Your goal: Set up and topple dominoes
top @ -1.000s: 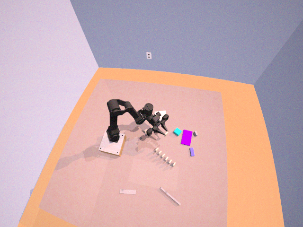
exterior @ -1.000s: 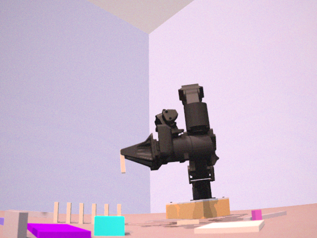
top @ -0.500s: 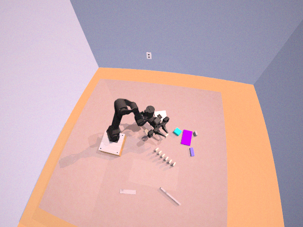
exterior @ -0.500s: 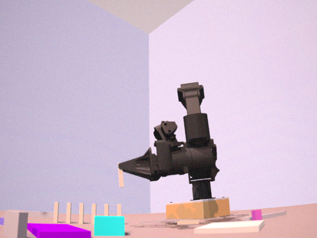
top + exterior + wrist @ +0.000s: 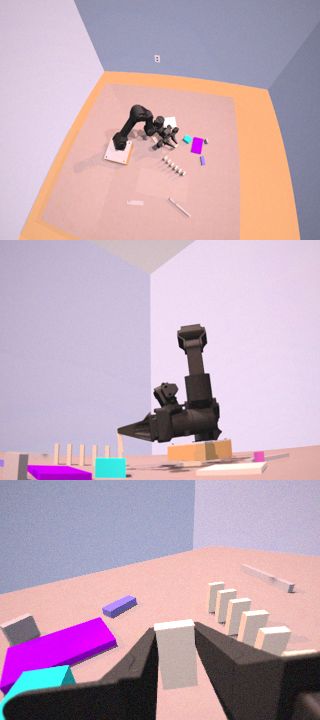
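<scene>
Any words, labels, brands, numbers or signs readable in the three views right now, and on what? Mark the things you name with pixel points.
None. No text reads on the arm (image 5: 126,126) (image 5: 195,361), the domino in the claw (image 5: 120,444) (image 5: 176,655), the cyan block (image 5: 187,139) (image 5: 110,467) (image 5: 47,680) or the purple slab (image 5: 197,145) (image 5: 59,472) (image 5: 62,647). The wall outlet (image 5: 157,58) shows only dark slots.
</scene>
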Controlling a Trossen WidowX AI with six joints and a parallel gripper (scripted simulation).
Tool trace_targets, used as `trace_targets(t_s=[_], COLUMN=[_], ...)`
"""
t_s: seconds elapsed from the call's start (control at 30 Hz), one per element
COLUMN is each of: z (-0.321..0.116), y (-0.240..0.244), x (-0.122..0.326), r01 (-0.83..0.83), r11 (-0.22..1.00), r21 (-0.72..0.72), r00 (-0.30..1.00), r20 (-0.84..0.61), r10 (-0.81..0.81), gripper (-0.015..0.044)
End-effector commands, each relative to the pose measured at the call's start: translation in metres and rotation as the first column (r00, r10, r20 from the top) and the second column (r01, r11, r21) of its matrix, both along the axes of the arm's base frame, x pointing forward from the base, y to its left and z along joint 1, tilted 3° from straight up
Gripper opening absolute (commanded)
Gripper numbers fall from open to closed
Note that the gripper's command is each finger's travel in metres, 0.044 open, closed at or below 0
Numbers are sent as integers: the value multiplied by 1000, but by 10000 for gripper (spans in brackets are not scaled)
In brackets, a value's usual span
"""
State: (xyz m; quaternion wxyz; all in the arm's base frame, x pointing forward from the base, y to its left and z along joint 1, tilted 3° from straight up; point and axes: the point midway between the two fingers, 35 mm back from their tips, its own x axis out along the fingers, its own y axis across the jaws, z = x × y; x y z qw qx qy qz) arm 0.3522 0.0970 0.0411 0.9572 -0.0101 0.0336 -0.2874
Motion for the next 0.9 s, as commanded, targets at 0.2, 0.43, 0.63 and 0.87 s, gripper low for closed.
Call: trace_targets(t_s=[0.2,0.43,0.63,0.87], z=[-32,-32,-32,-32], y=[-4,-4,-4,-4], x=[0,0,0,0], r01=[-1,-1,-1,-1], r11=[1000,1000,1000,1000], r21=[-10,-11,-11,-11], r00=[1000,1000,1000,1000], r20=[-17,-17,-17,-17], r10=[1,1,1,1], gripper=[107,107,160,343])
